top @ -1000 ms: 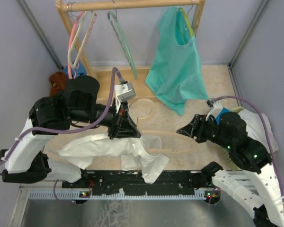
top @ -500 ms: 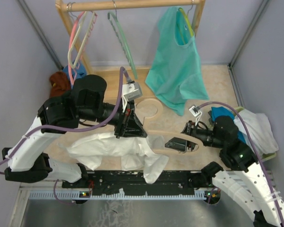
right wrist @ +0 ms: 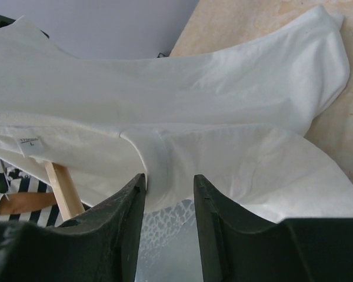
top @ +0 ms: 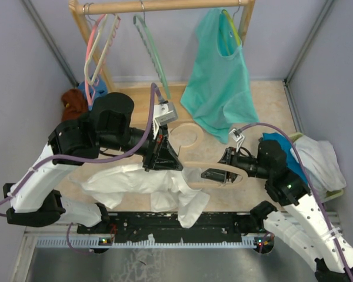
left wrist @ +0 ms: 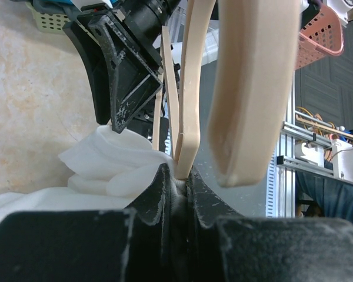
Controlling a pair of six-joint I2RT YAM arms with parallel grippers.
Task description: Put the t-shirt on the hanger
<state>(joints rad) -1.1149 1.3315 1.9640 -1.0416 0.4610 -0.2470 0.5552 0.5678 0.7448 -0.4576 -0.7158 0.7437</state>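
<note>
Mid-threading, I'd say: the left gripper (left wrist: 176, 175) is clamped on the thick, smooth beige hanger (left wrist: 253, 88), and the right gripper (right wrist: 169, 189), jaws apart at the wrinkled white cotton t-shirt (right wrist: 223, 100) collar, must pinch it next.

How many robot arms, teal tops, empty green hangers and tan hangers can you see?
Robot arms: 2, the left arm and the right arm
Teal top: 1
Empty green hanger: 1
Tan hanger: 1
Total: 5

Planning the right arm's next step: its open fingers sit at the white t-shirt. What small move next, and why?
Probably close the right gripper on the t-shirt: its open fingers straddle a fabric fold, and the left gripper is shut on the hanger.
</note>
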